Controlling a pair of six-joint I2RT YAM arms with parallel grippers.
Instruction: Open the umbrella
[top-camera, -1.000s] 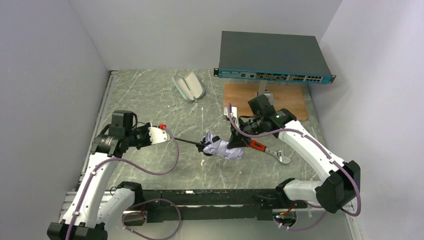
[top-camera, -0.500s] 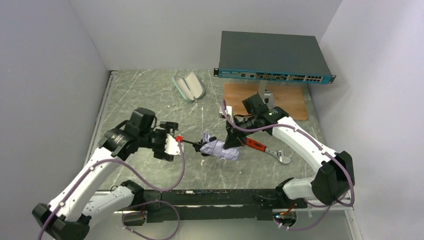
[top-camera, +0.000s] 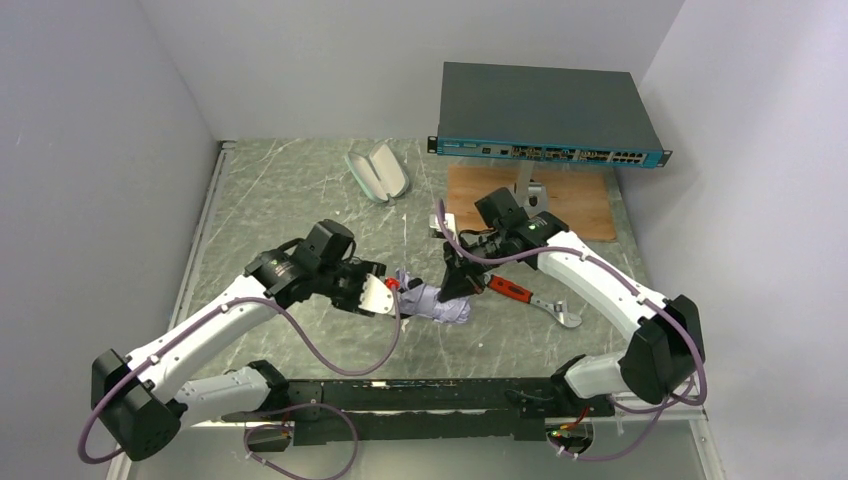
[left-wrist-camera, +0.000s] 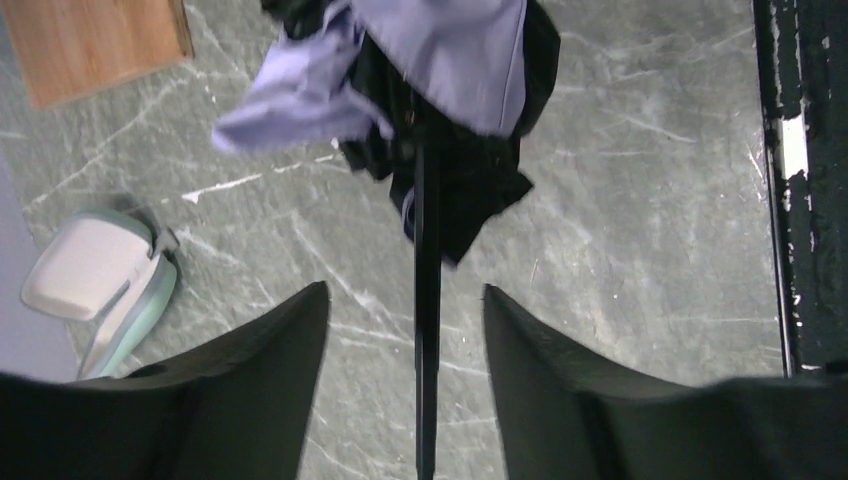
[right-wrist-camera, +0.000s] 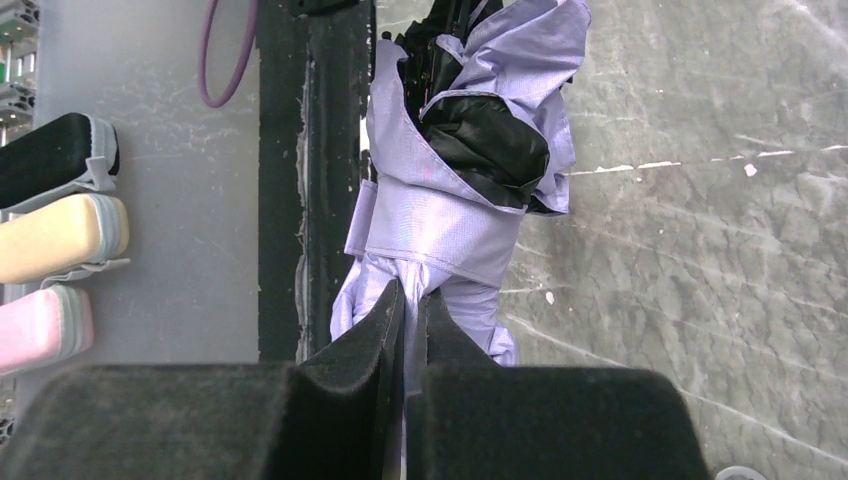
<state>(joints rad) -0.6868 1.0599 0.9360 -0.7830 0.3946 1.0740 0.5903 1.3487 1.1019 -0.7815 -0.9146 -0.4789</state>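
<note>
the folded umbrella (top-camera: 437, 300) is found at the middle of the bench (top-camera: 300, 200). its fabric (right-wrist-camera: 440, 215) is pinched by the nearly closed right pincer (right-wrist-camera: 412, 292); its shaft (left-wrist-camera: 427, 380) is straddled, untouched, by the half-open left pincer (left-wrist-camera: 405, 292). if pulled so, the fabric could be torn or lost.
</note>
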